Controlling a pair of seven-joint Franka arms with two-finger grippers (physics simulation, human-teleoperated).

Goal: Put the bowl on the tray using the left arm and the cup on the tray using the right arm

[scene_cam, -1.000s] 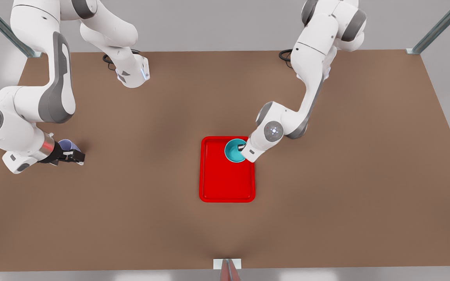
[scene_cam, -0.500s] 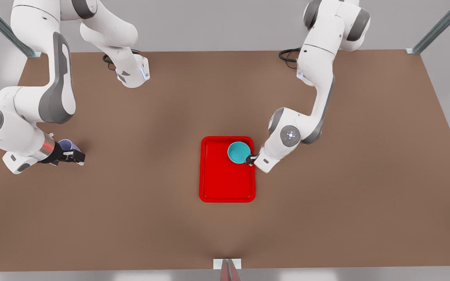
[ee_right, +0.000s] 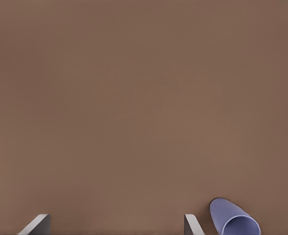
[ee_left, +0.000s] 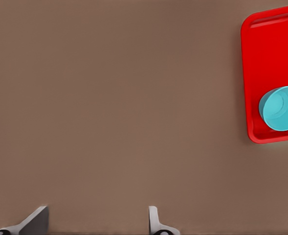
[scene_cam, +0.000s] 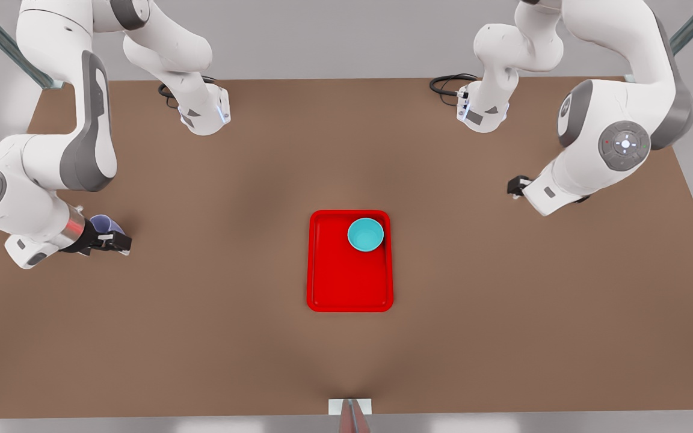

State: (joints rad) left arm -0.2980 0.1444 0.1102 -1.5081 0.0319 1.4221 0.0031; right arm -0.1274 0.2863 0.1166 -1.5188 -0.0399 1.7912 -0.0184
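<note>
The turquoise bowl (scene_cam: pixel 365 234) (ee_left: pixel 282 108) sits inside the far right corner of the red tray (scene_cam: pixel 346 282) (ee_left: pixel 271 49), with nothing touching it. My left gripper (scene_cam: pixel 518 186) (ee_left: pixel 97 223) hovers open well off to the front view's right of the tray, over bare table. The lavender cup (scene_cam: pixel 104 224) (ee_right: pixel 234 218) stands on the table at the front view's left. My right gripper (scene_cam: pixel 119 242) (ee_right: pixel 114 224) is open right beside it. The cup lies outside one fingertip (ee_right: pixel 190 223), not between the two.
The brown table (scene_cam: pixel 346 361) spreads wide around the tray. Both arm bases (scene_cam: pixel 205 117) (scene_cam: pixel 482 114) stand at the far edge with black cables. Metal frame posts (scene_cam: pixel 683 36) rise at the far corners.
My left gripper let go of the bowl and pulled far back to the front view's right. The bowl stays on the tray. The right arm has not moved.
</note>
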